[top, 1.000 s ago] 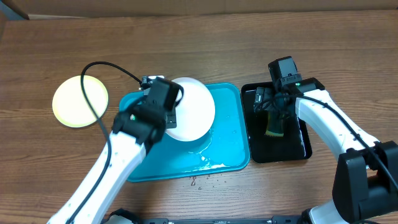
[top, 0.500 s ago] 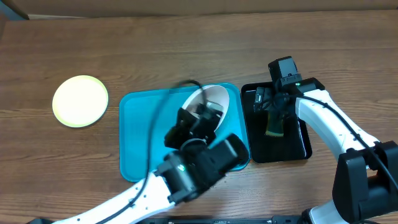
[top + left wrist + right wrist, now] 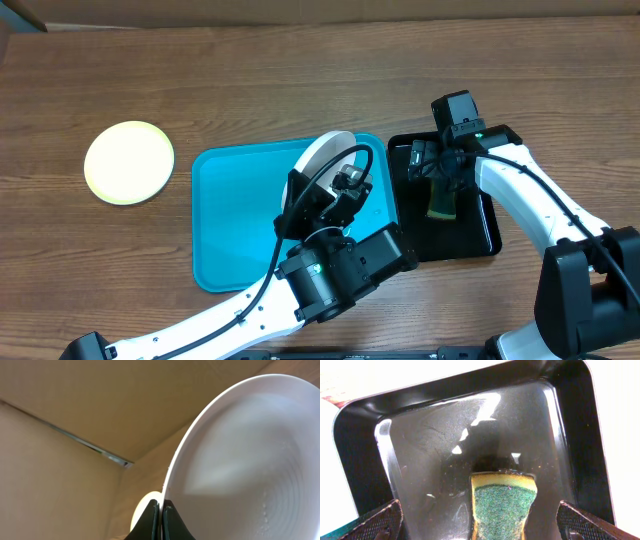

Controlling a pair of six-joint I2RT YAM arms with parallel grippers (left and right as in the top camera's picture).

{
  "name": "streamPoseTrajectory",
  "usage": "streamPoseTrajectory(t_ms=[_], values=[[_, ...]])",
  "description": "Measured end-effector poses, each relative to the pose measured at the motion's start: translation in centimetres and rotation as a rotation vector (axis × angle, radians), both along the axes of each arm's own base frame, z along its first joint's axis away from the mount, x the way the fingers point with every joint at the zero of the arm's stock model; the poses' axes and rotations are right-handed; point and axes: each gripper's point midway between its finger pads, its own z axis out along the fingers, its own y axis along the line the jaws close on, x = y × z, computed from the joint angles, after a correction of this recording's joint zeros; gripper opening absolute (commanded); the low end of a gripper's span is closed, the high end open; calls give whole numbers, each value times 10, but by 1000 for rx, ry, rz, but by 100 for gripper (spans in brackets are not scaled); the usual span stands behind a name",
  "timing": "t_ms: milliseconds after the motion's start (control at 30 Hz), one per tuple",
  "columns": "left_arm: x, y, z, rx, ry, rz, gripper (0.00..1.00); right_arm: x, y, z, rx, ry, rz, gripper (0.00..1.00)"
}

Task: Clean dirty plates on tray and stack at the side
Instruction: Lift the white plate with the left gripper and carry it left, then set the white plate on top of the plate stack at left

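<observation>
From above I see my left arm reaching in from the near edge, its left gripper (image 3: 327, 180) at the rim of a white plate (image 3: 325, 155), which is tipped up nearly on edge over the far right part of the turquoise tray (image 3: 235, 220). A pale yellow-green plate (image 3: 129, 162) lies flat on the tabletop (image 3: 300, 70), a little apart to the tray's left. Just beside the tray on the right sits a glossy black tray (image 3: 491, 240) with a sponge (image 3: 440, 207) in it. My right gripper (image 3: 438, 172) hangs over the sponge's far end; I cannot tell its opening from here.
</observation>
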Motion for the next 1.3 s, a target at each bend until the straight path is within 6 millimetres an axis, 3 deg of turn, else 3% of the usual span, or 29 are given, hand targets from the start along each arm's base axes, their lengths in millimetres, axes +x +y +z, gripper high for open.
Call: streamPoseTrajectory(t_ms=[200, 400, 567, 633, 733, 833, 933, 967, 1133, 1300], values=[[12, 11, -17, -115, 63, 43, 4, 0, 0, 0, 0, -1, 1, 100], [44, 56, -53, -345, 215, 197, 4, 0, 0, 0, 0, 0, 1, 100], [64, 123, -88, -619, 352, 388, 4, 0, 0, 0, 0, 0, 1, 100], [68, 158, -98, -753, 384, 477, 4, 0, 0, 0, 0, 0, 1, 100], [69, 202, -105, -907, 371, 579, 4, 0, 0, 0, 0, 0, 0, 100], [66, 253, -107, -1061, 306, 682, 4, 0, 0, 0, 0, 0, 0, 100], [50, 327, -118, -1200, 197, 852, 4, 0, 0, 0, 0, 0, 1, 100], [46, 340, -122, -1216, 179, 884, 4, 0, 0, 0, 0, -1, 1, 100], [47, 385, -137, -1273, 93, 942, 4, 0, 0, 0, 0, -1, 1, 100], [62, 403, -162, -1289, 79, 945, 4, 0, 0, 0, 0, 0, 0, 100]])
